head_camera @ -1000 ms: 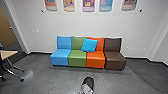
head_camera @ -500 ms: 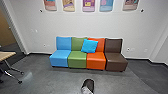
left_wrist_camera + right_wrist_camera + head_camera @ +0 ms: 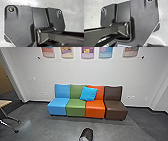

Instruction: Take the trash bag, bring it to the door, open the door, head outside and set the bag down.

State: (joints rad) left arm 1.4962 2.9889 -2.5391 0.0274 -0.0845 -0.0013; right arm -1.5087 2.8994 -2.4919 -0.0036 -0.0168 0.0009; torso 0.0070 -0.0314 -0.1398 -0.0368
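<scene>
A dark, rounded, bin-like object [image 3: 86, 134] stands on the floor at the bottom centre of the head view, in front of the seats. Something pale shows at its lower edge; whether that is the trash bag I cannot tell. At the far left, part of a doorway with a brown door [image 3: 4, 80] is visible. Both wrist views look down past the robot's dark plate and jointed bar to a grey floor, and I make out no bag held there.
Four joined seats, blue [image 3: 59, 107], green, orange and brown, line the far wall, with a bright blue cushion [image 3: 88, 93] on them. A light-topped table [image 3: 4, 103] with metal legs stands at the left. Posters hang above the seats.
The head camera has moved: the seats look slightly larger, the table has slid toward the left edge and the bin-like object sits lower in the picture.
</scene>
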